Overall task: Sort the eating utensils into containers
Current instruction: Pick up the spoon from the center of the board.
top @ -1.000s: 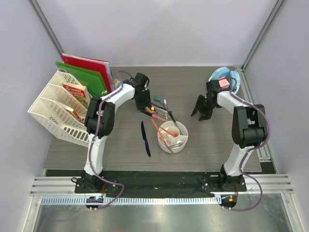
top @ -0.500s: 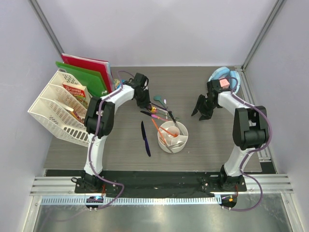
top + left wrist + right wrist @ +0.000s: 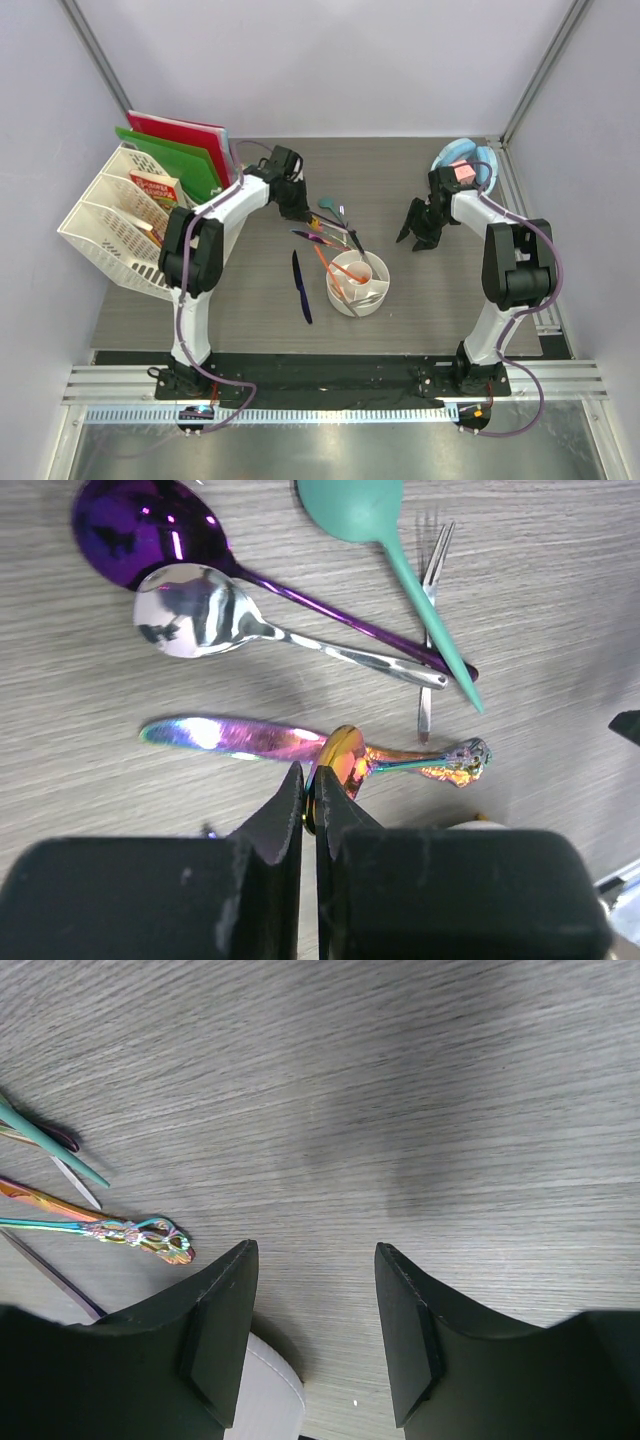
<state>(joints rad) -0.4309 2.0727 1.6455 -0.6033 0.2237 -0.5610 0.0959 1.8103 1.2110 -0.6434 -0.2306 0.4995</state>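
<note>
**A:** Dark blue knife (image 3: 301, 286) nearest us, lying alone on the table (image 3: 230, 300), just left of the white cup (image 3: 345, 305).

**B:** And the cup has a few in it: orange pieces (image 3: 358, 277) and a silver piece (image 3: 368, 297), by the look of it. A start, no more.

**A:** Beyond it, the loose bunch: iridescent knife (image 3: 230, 737), silver spoon (image 3: 200, 610), purple spoon (image 3: 140, 535), teal spoon (image 3: 350, 505), small fork (image 3: 430, 610), all flat on the wood.

**B:** The left gripper (image 3: 310, 780) is right in there, jaws pinched together on the bowl edge of the iridescent spoon (image 3: 345, 765).

**A:** And the right gripper (image 3: 315, 1260)?

**B:** Fingers wide apart, holding nothing, over the table off to the right. I'd call this under halfway.
</note>
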